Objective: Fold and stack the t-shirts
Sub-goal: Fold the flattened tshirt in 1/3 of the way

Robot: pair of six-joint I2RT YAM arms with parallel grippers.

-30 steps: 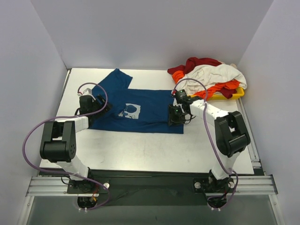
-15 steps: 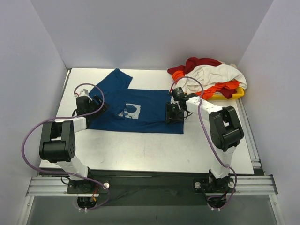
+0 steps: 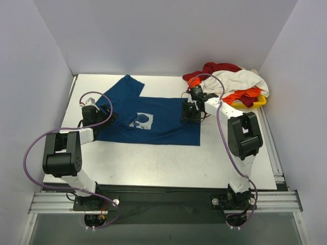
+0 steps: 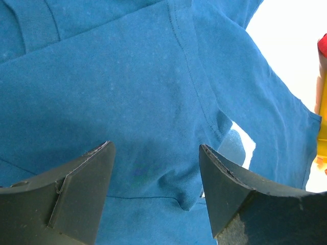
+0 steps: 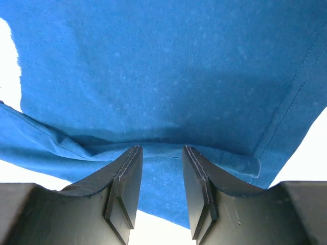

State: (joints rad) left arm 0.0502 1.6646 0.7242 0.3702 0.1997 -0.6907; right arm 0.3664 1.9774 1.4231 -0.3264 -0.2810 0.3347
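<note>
I see right gripper (image 5: 162, 150) shifted; dark blue t-shirt (image 3: 158, 109) hem under its half-apart tips, left gripper (image 4: 154, 148) wide; fold pending

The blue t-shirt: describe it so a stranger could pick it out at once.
Find the white table. At its middle the blue t-shirt lies partly folded. Unlike the red, white and orange shirts heaped on the yellow tray at the far right, it is dark blue with a pale print.
</note>
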